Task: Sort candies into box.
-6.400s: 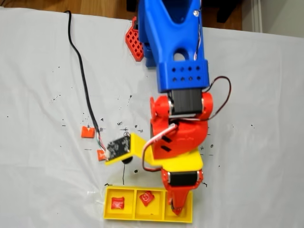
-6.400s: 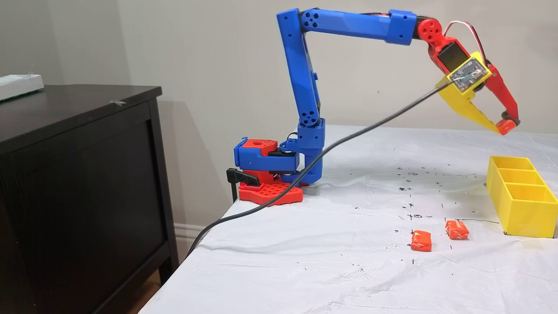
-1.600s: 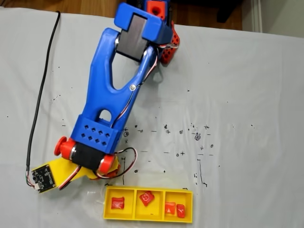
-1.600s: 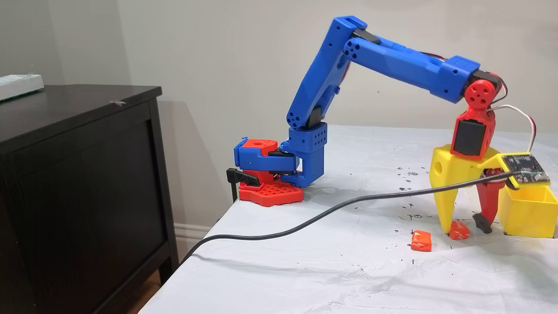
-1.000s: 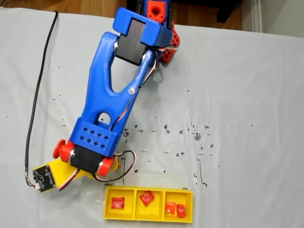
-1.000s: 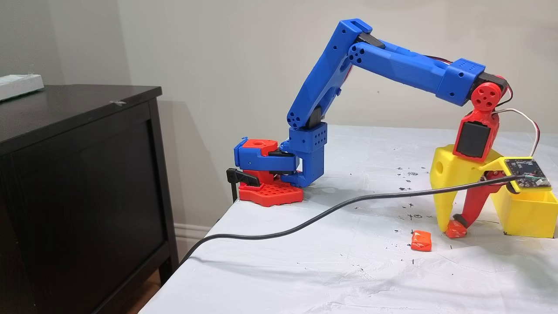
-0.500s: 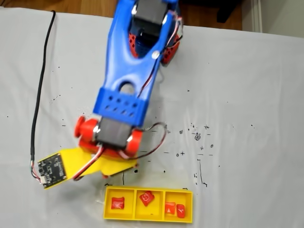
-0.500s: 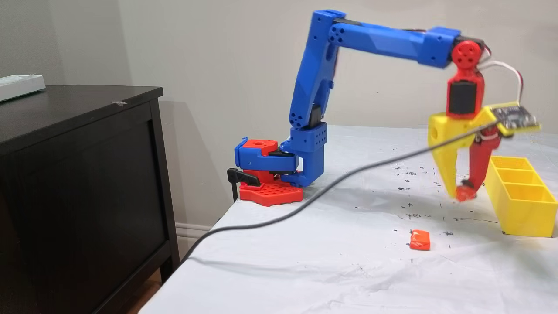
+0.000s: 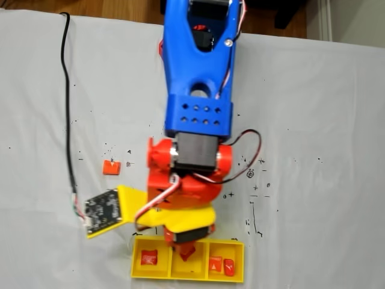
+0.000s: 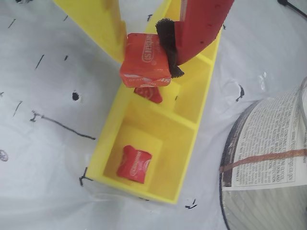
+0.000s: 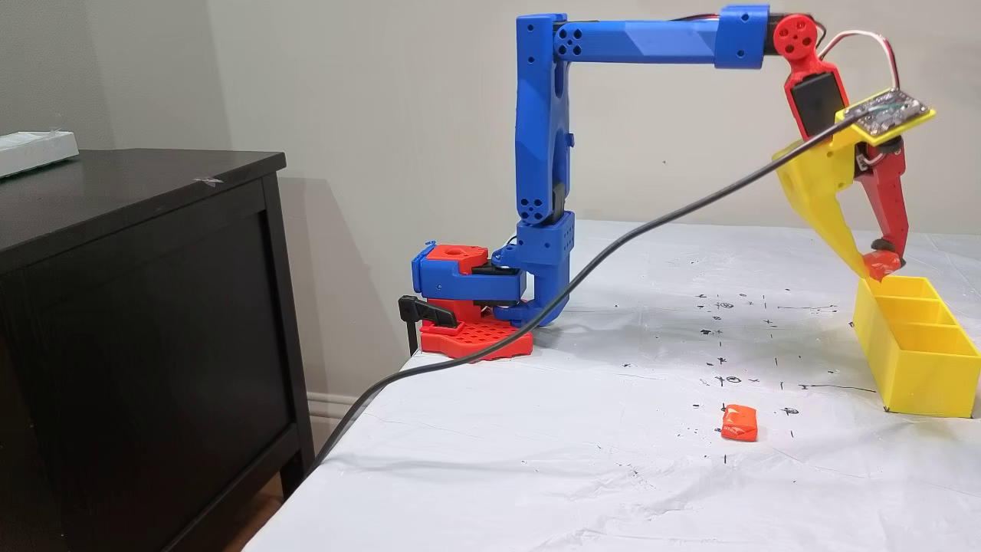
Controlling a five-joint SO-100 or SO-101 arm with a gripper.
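You have a white cloth speckled with black ink marks covering the table. To its left stands a dark wooden cabinet, with a white object on its far-left edge.

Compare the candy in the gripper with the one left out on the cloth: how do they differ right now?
The held candy is pinched in the gripper, up in the air over the yellow box; the loose candy lies flat on the white cloth, untouched. The held one hangs above the box's middle compartment; the loose one sits well short of the box. Both are small square orange-red wrapped pieces.
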